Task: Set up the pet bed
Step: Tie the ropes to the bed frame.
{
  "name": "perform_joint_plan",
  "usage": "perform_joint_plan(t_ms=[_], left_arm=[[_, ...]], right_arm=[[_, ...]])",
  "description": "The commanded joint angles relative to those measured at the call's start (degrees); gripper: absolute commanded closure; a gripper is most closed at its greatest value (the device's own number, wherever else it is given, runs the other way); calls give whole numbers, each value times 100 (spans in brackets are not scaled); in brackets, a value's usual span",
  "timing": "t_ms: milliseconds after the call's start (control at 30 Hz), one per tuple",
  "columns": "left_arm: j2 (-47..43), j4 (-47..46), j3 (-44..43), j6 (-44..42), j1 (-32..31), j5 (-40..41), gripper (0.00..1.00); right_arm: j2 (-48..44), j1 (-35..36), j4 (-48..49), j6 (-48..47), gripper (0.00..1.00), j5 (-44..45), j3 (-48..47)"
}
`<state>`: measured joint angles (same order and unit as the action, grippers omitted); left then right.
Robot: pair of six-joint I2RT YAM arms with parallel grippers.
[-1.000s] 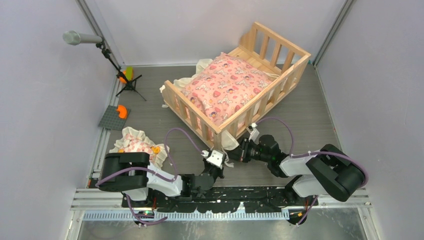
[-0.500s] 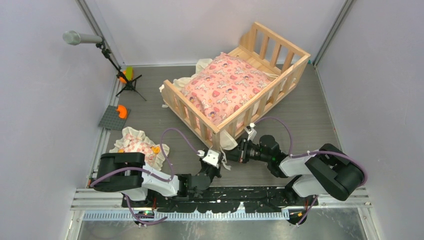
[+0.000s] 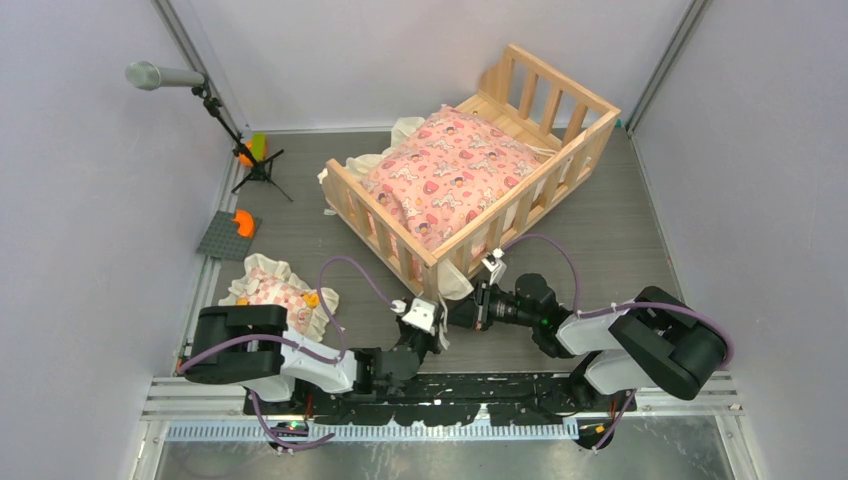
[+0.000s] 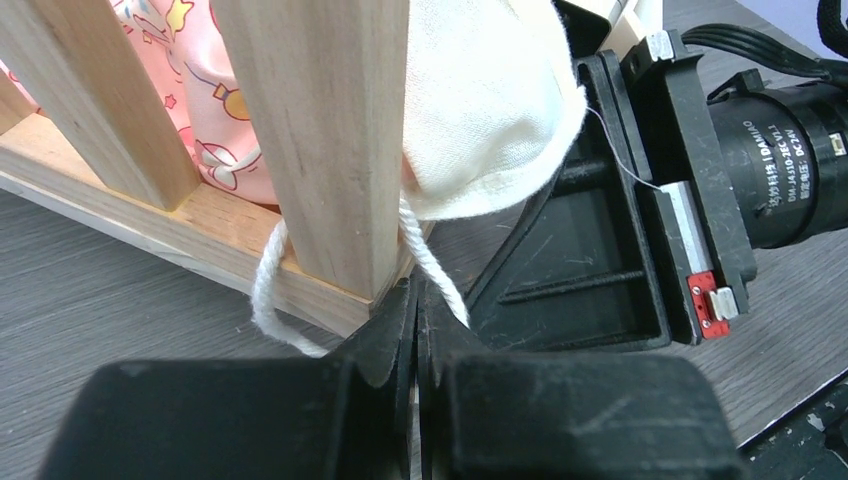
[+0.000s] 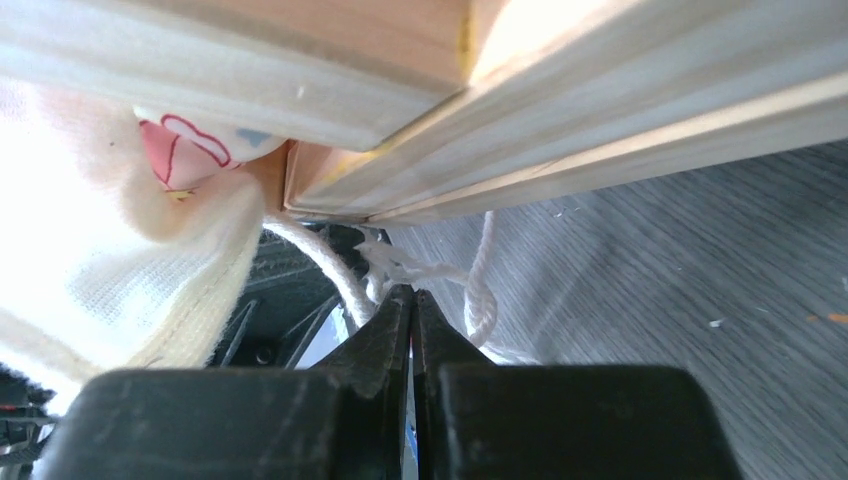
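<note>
Both pinched closed — left claw [image 4: 415,295], right claw [image 5: 412,300] — at pet bed [image 4: 320,140] corner; wrist and top views show white cord [image 4: 260,290].

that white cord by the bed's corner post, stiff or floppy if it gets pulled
Probably floppy: the white cord hangs in slack curves round the pet bed post. Likely light, being thin. May snag: it looks tangled.

Top view: you get even, diffuse light, soft shadows, all sharp. Right wrist: cream frill [image 5: 95,210] left of the right pincer [image 5: 412,298] blows out white; pet bed [image 5: 650,95] above it glares. Left wrist: base of the left pincer [image 4: 415,300] blurs close up.
</note>
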<state>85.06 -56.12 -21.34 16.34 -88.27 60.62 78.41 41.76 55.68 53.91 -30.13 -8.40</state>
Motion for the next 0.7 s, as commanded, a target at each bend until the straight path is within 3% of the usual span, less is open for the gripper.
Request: perform_joint_plan(t_ms=[0,300,667], left_arm=[[-165,-138,10,4,-24,380,100],[-127,-136,-41,-47,-24,380,100],[-53,-136,-128,-52,-24,251,100]], right_arm=[[2,115,407,-229,93,-121,-144],[-133,250,172,-401,86,25,-170],[-1046,395,-880,-985,62,683,-214]])
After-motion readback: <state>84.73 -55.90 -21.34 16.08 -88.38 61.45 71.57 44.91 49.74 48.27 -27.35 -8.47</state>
